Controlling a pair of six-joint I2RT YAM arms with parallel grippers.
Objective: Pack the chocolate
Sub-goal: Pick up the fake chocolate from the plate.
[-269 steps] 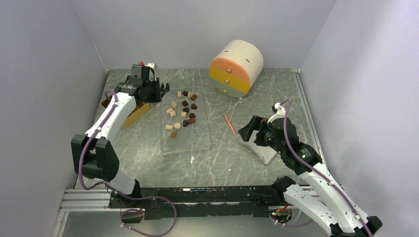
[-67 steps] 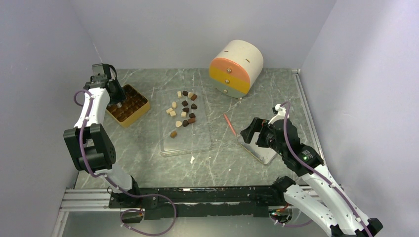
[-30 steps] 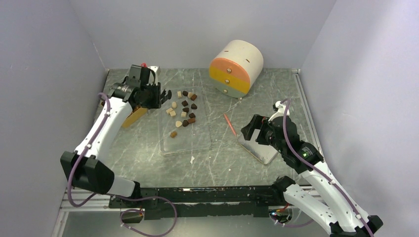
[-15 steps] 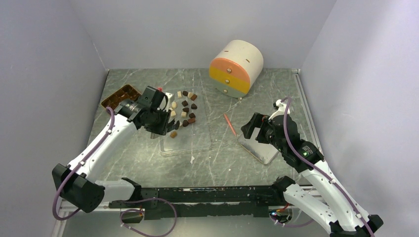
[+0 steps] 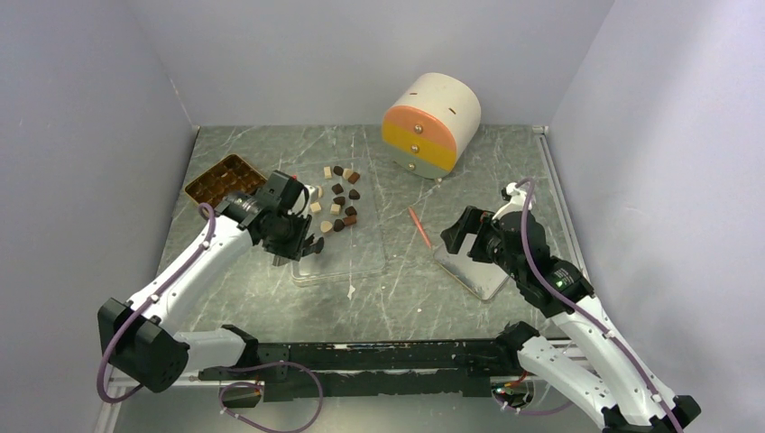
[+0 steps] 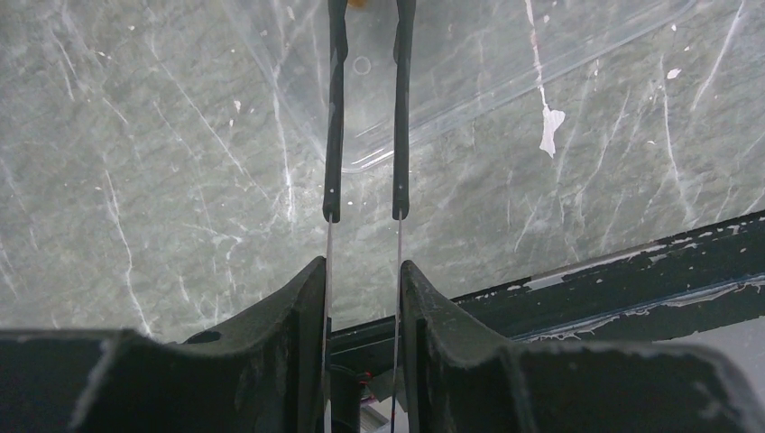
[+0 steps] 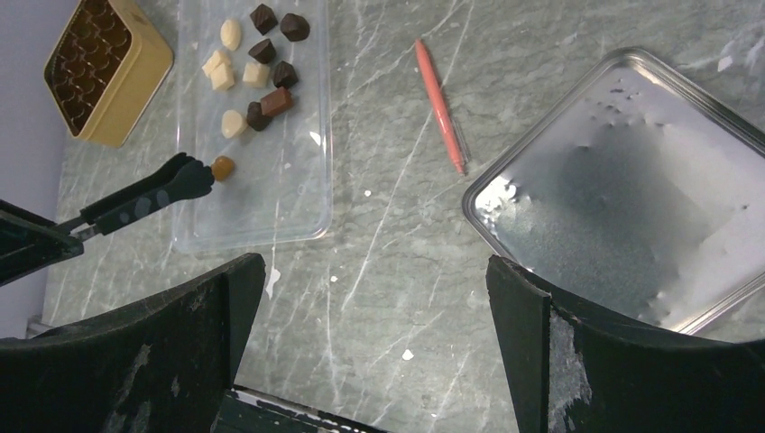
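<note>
Left tool (image 5: 309,246) off the golden tray (image 5: 221,177), tips now at lone mid-brown chocolate (image 7: 221,168); jaws narrowly parted, no grip evident. Next pick starting.

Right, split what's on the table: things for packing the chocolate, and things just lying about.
For the job: chocolate pieces, clear tray under them, golden compartmented tin, left claw at the pieces.

Lying about: orange-red stick, shiny metal tray, round cream box with orange and yellow fronts.
</note>
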